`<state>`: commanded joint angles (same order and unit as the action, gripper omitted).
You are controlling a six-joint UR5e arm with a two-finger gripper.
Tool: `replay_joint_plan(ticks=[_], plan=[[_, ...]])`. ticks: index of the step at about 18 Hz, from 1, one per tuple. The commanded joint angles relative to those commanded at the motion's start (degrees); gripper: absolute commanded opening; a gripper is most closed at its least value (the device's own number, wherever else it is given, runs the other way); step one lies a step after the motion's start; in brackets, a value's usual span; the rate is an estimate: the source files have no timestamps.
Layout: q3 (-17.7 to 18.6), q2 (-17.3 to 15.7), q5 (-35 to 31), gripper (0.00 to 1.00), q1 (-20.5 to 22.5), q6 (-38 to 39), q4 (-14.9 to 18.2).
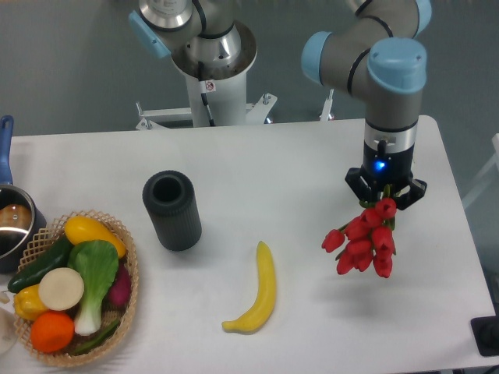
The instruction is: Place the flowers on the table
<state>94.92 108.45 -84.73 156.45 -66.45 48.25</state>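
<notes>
Far off to the claw's left sits a wicker basket [129, 269] at the desk's [296, 164] edge, and it is packed: a yellow pepper [90, 231], a green leafy vegetable [95, 273], a dark cucumber [43, 263], a pale round slice [61, 288], an orange [51, 330], a second yellow piece [25, 300] and something purple [119, 287] tucked on the side nearest the claw. Beyond the basket, a pot [12, 226] with a blue handle peeks in at the frame edge; its contents cannot be made out. Nearer the claw, still to its left, a dark ribbed cup [171, 210] stands upright, mouth open to the top, its inside too dark to read. A yellow banana [257, 292] lies on the desk between cup and claw, lower in the frame. Now the claw [386, 189] itself: pointed straight down over the desk's right part, closed around the stems of the red flowers [365, 240]. The bunch hangs directly beneath it, long axis running down and slightly left, blooms at the low end, stems up in the grip. Whether the blooms touch the desk cannot be told.
</notes>
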Motion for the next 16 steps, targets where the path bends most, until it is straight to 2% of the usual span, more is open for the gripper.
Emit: replay_joint_plan(ticks=[6,9,10,12,13,14,15,16], plan=[[0.3,1.6,0.1,0.04,-1.9,1.2,0.0],[2.0,2.1,0.2,0.04,-4.1,5.0,-0.2],[2.2,2.6,0.2,0.1,-4.7,5.2,-0.2],[2.3,3.3,0.5,0.26,-5.0,5.3,-0.2],[2.4,3.5,0.6,0.39,-5.1,5.2,-0.3],[2.5,3.7,0.6,0.65,-5.2,5.1,-0.3],[2.5,3.8,0.6,0.98,-5.2,5.1,-0.4],[2.7,3.8,0.6,1.0,-5.4,5.0,-0.4]])
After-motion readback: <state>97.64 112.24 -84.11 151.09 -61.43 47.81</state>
